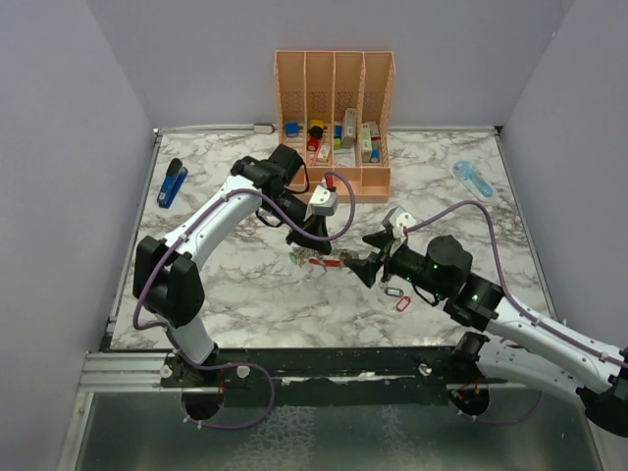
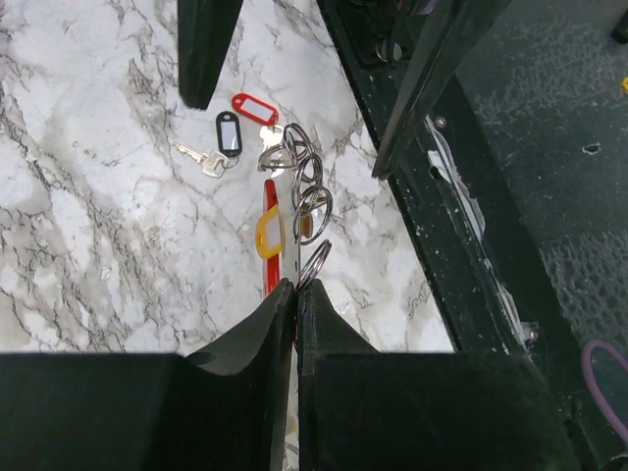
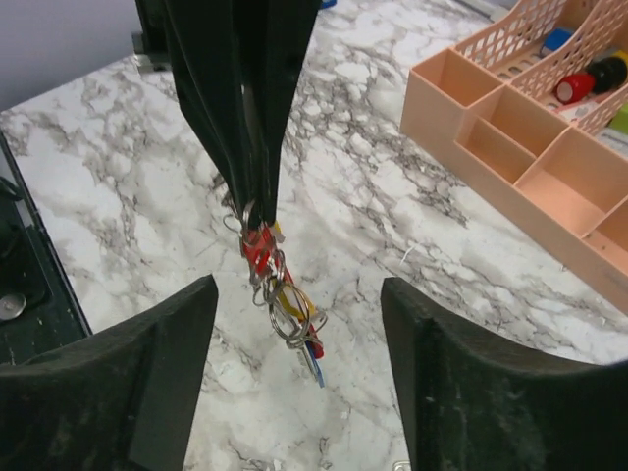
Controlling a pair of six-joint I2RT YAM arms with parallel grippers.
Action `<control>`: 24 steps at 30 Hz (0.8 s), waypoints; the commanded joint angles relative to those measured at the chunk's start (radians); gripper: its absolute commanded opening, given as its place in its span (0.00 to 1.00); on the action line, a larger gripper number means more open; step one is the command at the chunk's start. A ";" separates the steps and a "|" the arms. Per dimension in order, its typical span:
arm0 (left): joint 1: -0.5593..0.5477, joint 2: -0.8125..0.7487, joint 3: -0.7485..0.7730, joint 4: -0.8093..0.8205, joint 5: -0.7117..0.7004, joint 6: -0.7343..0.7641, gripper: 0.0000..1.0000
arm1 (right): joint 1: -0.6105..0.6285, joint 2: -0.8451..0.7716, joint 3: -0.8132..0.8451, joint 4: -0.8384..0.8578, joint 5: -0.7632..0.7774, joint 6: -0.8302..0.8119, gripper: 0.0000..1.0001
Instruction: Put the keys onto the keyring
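Though slender, red keyring (image 2: 269, 196) amid steel rings (image 2: 310, 201)

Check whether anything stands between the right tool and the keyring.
Nothing visible does. The left tool is shut on the keyring, and the right tool is open, one finger on either side of it with bare gaps between. The loose keys lie on the table, off to one side.

One keyring (image 2: 269, 196), two loose tags (image 2: 253, 108) (image 2: 228, 132), two loose keys (image 2: 208, 162), one organiser (image 1: 334, 59), one stapler (image 1: 172, 183).
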 commanded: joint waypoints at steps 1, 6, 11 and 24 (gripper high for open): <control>-0.011 -0.014 0.048 -0.093 0.072 0.065 0.00 | 0.004 0.001 -0.065 0.082 -0.021 -0.059 0.73; -0.014 -0.013 0.053 -0.123 0.103 0.080 0.00 | 0.004 0.010 -0.122 0.174 -0.052 -0.051 0.75; -0.016 0.021 0.078 -0.146 0.117 0.097 0.00 | 0.004 0.073 -0.170 0.284 -0.070 -0.049 0.71; -0.031 0.066 0.120 -0.116 0.077 0.017 0.00 | 0.003 0.184 -0.237 0.539 -0.039 -0.079 0.27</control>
